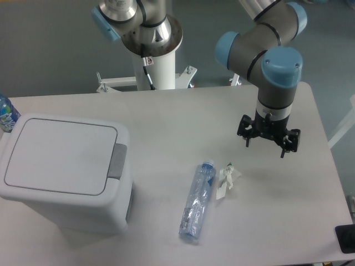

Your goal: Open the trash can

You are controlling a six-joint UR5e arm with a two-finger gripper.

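The trash can (61, 172) is a large light-grey plastic bin at the left of the table. Its flat lid (58, 155) lies closed, with a darker grey push-button tab (117, 161) on the right edge. My gripper (268, 142) hangs over the right half of the table, far to the right of the bin. Its fingers (284, 147) point down and stand apart, with nothing between them.
A clear plastic bottle (197, 200) lies on its side in the middle of the table, with a crumpled white scrap (226, 180) just right of it. Another bottle with a blue label (6, 114) stands at the left edge. A dark object (345, 238) sits at the lower right corner.
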